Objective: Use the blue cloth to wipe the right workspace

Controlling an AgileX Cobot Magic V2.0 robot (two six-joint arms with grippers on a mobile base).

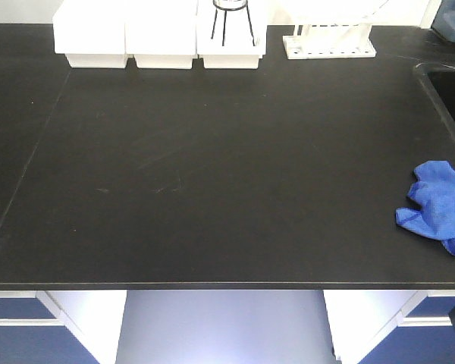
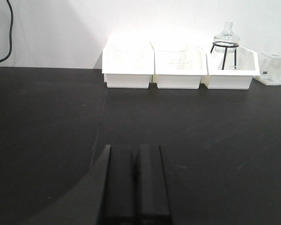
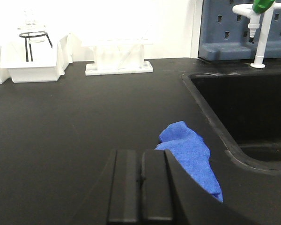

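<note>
The cloth (image 1: 437, 206) lies crumpled at the far right of the worktop (image 1: 212, 167), close to its front edge and just beside the rim of the sink (image 1: 451, 91). Nothing is holding it. In the right wrist view it sits just ahead of the right gripper (image 3: 141, 154) and off to its right, and the gripper's body hides the near end. Its long axis runs roughly front to back along the sink rim, angling from far-left to near-right as that camera sees it.

The right gripper has its fingers pressed together with nothing between them. It hangs well above the worktop, short of the cloth and apart from it. The left gripper (image 2: 135, 150) is closed in the same way and empty, and it faces the bins (image 2: 178, 68) at the back wall. There is no blue anywhere in its view, so we judge the right arm much the nearer and the one to make this pick.

We reckon the grasp hasn't begun. The coming move calls for the fingers to spread, shift right and forward, then come down across the cloth's narrow width. The sink's edge sits right alongside, so a nudge that way could tip the cloth in. The surface to be wiped, the right part of the worktop, shows in these views.
</note>
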